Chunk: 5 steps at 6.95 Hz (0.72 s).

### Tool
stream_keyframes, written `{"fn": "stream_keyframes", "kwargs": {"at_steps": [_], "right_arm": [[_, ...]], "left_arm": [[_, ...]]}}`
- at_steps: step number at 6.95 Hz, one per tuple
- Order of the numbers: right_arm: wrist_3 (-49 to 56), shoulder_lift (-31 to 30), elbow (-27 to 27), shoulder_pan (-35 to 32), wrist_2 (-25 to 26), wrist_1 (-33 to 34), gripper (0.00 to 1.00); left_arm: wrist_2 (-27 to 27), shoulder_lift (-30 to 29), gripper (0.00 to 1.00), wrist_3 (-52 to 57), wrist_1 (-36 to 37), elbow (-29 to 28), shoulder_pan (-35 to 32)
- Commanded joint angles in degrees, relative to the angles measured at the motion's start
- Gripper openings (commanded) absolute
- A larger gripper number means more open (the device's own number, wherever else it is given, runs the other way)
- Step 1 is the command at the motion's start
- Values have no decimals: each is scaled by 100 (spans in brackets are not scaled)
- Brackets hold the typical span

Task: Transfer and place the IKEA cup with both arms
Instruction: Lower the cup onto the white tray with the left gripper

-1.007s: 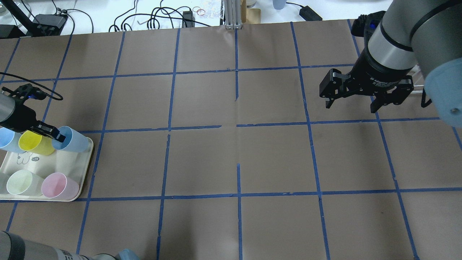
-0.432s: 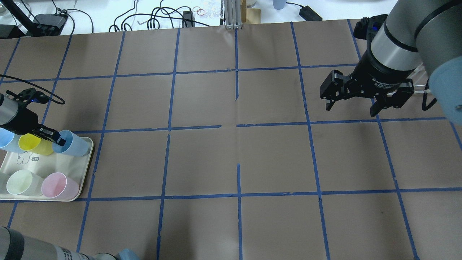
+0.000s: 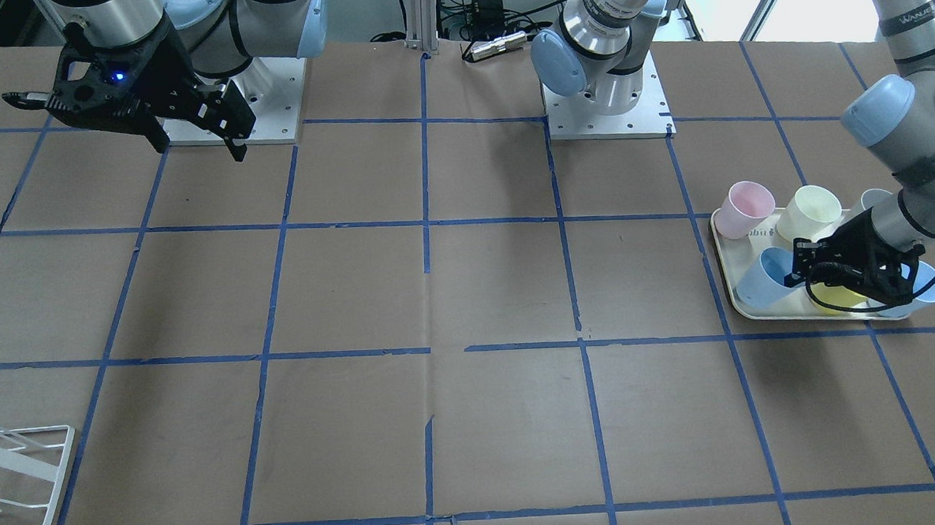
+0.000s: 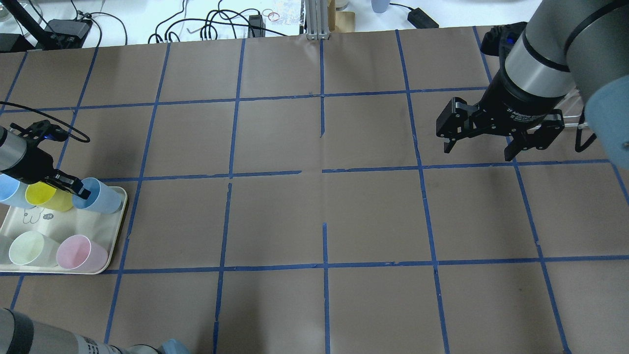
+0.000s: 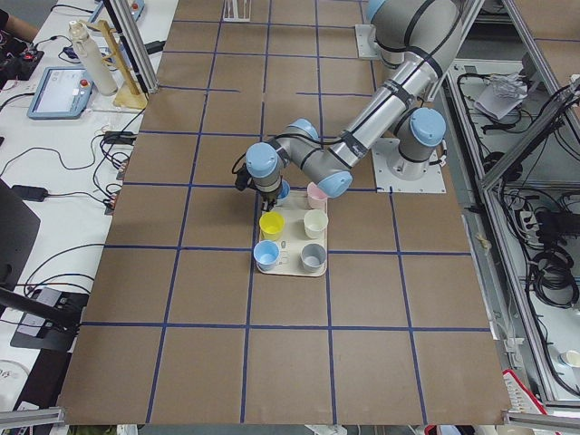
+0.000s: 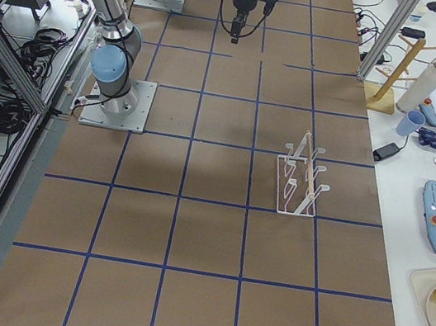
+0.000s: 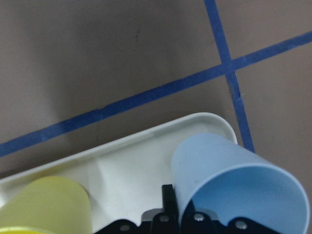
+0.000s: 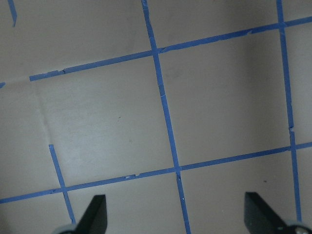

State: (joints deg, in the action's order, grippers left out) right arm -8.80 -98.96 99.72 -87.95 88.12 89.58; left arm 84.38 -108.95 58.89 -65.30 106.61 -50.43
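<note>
The light blue IKEA cup (image 4: 103, 198) is at the far right corner of the cream tray (image 4: 116, 235), tilted with its mouth toward my left arm. My left gripper (image 4: 80, 189) is shut on the cup's rim. In the left wrist view one finger (image 7: 168, 197) presses the outside of the cup's wall (image 7: 219, 165); the other finger is hidden. The front-facing view shows the same grip (image 3: 797, 268) on the cup (image 3: 759, 279). My right gripper (image 4: 476, 151) is open and empty, hovering above the table at the far right, with bare paper below it (image 8: 178, 217).
The tray also holds a yellow cup (image 4: 46, 195), a paler blue cup (image 4: 10, 191), a pale green cup (image 4: 30, 248), a pink cup (image 4: 81, 253) and a grey cup (image 3: 875, 197). A white wire rack (image 6: 303, 177) stands on the right half of the table.
My left gripper has shifted slightly with the blue cup in it, and the cup stands a bit more upright. The right gripper has drifted slightly.
</note>
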Motion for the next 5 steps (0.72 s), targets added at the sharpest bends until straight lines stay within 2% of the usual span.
{"fn": "stream_keyframes", "kwargs": {"at_steps": [1, 2, 3, 4, 5], "right_arm": [[18, 0, -5, 15, 12, -2, 100], [36, 0, -5, 15, 21, -11, 100], [149, 0, -5, 15, 21, -20, 100], [220, 0, -5, 15, 30, -11, 100], [229, 0, -14, 24, 30, 6, 100]], "left_arm": [[-18, -4, 0, 0, 9, 0, -2], [-27, -12, 26, 0, 9, 9, -11], [-27, -12, 42, -9, 9, 18, -11], [-27, -30, 69, -18, 9, 27, -11], [-27, -39, 74, -9, 9, 1, -11]]}}
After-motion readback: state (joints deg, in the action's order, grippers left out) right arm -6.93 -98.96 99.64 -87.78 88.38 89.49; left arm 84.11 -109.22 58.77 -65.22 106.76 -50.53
